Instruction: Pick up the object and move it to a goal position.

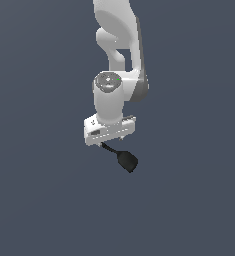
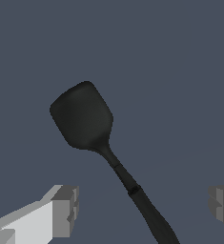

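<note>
The object (image 1: 126, 161) is a small matte black spoon-like utensil lying on the dark grey surface. Its rounded oblong head (image 2: 82, 116) narrows into a thin handle (image 2: 147, 209). The white gripper (image 1: 110, 141) hangs directly over the handle end, and the head sticks out toward the exterior view's right. In the wrist view the gripper (image 2: 142, 206) is open. Its two grey fingers (image 2: 65, 209) stand far apart on either side of the handle and touch nothing. The hand hides the tip of the handle in the exterior view.
Flat dark grey ground (image 1: 39, 200) fills both views. The white arm (image 1: 119, 45) rises straight above the gripper. No other object shows.
</note>
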`<state>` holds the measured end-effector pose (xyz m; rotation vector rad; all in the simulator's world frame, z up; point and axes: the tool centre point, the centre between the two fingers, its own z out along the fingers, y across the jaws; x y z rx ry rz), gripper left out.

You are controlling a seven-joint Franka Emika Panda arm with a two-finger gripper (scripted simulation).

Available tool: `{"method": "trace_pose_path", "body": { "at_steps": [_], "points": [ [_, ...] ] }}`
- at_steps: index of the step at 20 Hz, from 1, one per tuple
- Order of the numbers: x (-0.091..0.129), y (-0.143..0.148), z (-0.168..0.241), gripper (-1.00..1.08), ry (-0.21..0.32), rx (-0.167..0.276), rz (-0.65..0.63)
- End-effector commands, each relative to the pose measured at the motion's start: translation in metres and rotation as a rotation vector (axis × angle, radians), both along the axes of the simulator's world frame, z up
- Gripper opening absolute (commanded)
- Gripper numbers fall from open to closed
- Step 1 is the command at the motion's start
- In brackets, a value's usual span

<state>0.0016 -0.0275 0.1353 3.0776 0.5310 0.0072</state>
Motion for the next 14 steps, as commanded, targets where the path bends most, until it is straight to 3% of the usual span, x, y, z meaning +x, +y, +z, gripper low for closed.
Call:
{"method": "trace_pose_path", "body": {
  "at_steps": [1,14],
  "points": [
    [-0.002,-0.002,-0.007,1.00,0.003,-0.001,0.068],
    [-0.014,-0.010,-0.044,1.00,0.012,0.004,0.417]
  ]
}}
